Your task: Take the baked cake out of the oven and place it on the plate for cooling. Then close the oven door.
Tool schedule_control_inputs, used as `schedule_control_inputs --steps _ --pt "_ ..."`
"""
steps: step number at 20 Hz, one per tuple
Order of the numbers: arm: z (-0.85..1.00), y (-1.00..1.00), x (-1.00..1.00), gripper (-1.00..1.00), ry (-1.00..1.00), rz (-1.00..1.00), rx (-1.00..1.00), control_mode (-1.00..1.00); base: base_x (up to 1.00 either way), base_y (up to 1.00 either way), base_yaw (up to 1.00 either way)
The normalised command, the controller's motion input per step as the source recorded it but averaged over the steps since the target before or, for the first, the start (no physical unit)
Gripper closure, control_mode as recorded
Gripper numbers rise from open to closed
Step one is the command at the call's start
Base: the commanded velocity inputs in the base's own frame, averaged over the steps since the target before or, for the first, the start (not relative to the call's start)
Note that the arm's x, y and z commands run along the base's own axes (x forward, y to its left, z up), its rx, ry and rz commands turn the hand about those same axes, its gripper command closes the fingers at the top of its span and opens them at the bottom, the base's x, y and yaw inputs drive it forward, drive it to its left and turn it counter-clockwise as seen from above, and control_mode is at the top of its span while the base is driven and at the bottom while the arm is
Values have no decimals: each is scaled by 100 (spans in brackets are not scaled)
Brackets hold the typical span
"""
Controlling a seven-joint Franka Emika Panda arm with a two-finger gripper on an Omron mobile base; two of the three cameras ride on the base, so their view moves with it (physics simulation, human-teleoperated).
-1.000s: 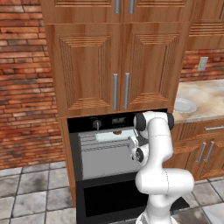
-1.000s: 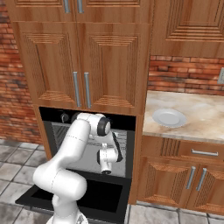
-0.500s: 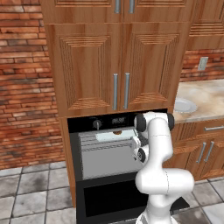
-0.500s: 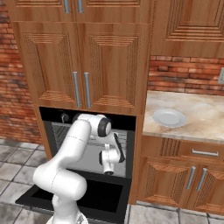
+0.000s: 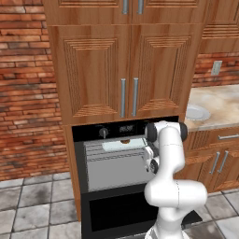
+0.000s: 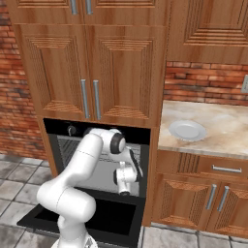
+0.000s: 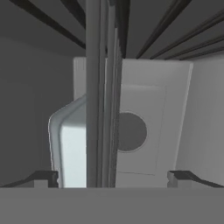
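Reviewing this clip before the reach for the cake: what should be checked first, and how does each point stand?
1. Oven door folded down: ok.
2. Claw open, holding nothing: ok.
3. Claw inside the oven, facing the rack and pale tray: ok.
4. Cake located on the tray: ok in the left base view; from the hand, cannot tell.
5. Plate bare on the counter: ok.

Oven (image 5: 79,163): black front, grey ribbed interior. Oven door (image 6: 104,218): glossy black. Tray (image 5: 119,145): pale whitish. Cake (image 5: 124,141): small brown. Plate (image 6: 187,130): plain white. Counter (image 6: 227,128): beige mottled. Cabinets (image 5: 126,70): brown wood. Wall (image 5: 28,93): red brick.
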Motion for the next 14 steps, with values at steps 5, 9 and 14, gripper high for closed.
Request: schedule_control_inputs --steps 5,9,14 --pt "-1 -2 0 -100 0 0 0 -100 0 0 0" --pt "0 0 0 -100 0 0 0 -100 0 0 0" --pt "0 0 0 -100 0 0 0 -100 0 0 0"
